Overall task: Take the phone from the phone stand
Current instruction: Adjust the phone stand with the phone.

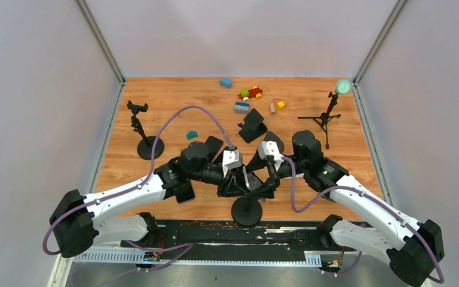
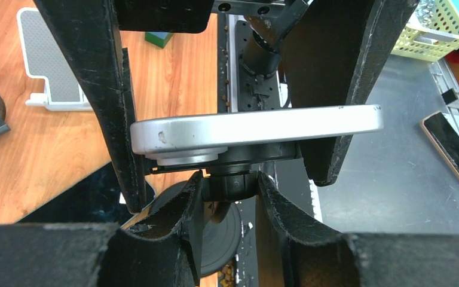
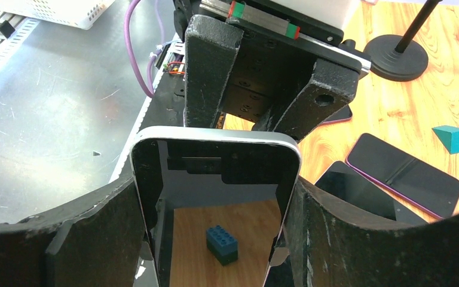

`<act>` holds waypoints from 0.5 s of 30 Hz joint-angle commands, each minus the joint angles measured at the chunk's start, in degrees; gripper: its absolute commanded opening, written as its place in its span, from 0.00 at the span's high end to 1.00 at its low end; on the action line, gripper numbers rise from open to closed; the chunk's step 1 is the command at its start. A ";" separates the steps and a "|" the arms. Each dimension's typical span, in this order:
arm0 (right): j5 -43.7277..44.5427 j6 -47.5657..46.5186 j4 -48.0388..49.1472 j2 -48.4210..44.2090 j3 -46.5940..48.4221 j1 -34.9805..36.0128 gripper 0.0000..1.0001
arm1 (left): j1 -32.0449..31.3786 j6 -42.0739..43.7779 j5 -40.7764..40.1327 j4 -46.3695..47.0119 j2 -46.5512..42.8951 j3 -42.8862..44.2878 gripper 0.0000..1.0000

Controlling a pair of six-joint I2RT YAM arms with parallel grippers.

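Right gripper (image 3: 216,192) clamps the phone (image 3: 215,212) edges; left gripper (image 2: 229,183) clamps the phone stand (image 1: 247,210) neck beneath.

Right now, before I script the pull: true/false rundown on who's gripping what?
1. The right gripper brackets the phone by its sides. True.
2. The left gripper holds the phone too. False: it clamps the neck of the phone stand, under the phone.
3. The phone is off its mount. False: it sits on the mount.
4. A second stand, far left, holds nothing. True.
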 commanded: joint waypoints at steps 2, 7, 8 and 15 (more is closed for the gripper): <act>13.62 -6.12 2.57 2.62 -0.22 -1.61 1.00 | -4.11 1.38 10.10 4.47 0.63 4.16 1.00; 16.44 -5.75 4.51 3.70 -1.04 -1.68 1.00 | -5.88 1.11 10.05 4.99 1.36 4.96 1.00; 16.56 -5.82 4.65 4.15 -0.95 -1.86 1.00 | -6.23 1.10 10.03 5.04 1.35 4.99 1.00; 16.31 -5.75 6.57 5.75 -0.34 -3.08 1.00 | -7.60 0.66 9.86 5.52 0.56 4.44 1.00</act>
